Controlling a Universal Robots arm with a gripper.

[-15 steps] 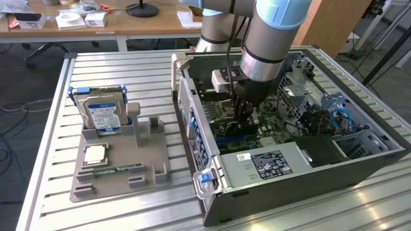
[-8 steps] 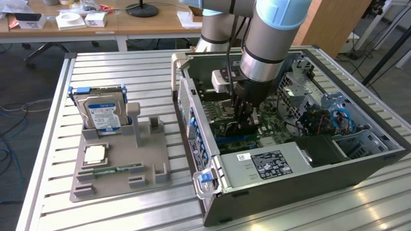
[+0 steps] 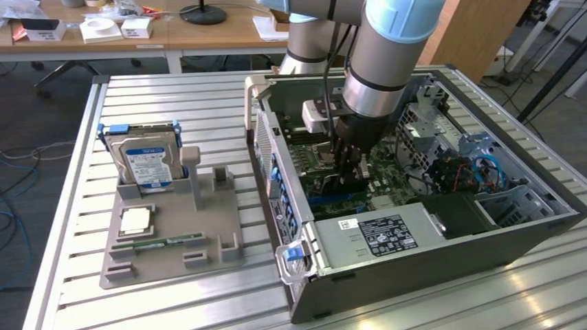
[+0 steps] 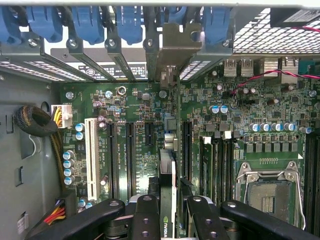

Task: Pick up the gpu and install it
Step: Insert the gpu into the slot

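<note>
My gripper (image 3: 351, 175) reaches down into the open computer case (image 3: 513, 240) in the exterior view. Its black fingers (image 4: 146, 215) are shut on the gpu (image 4: 169, 170), a thin dark card seen edge-on with a green logo near the grip. The card stands on edge over the green motherboard (image 4: 135, 145), in line with the black expansion slots. Its silver end bracket (image 4: 176, 47) sits against the rear slot wall, among the blue clips (image 4: 129, 22). Whether the card's lower edge is in a slot is hidden.
A grey holder tray (image 3: 216, 230) lies at the exterior view's left, carrying a hard drive (image 3: 147, 161), a processor chip (image 3: 136, 220) and a green RAM stick (image 3: 165, 243). Inside the case are the power supply (image 3: 385, 234), a white slot (image 4: 91, 157), the processor socket (image 4: 267, 192) and cable bundles (image 4: 37, 122).
</note>
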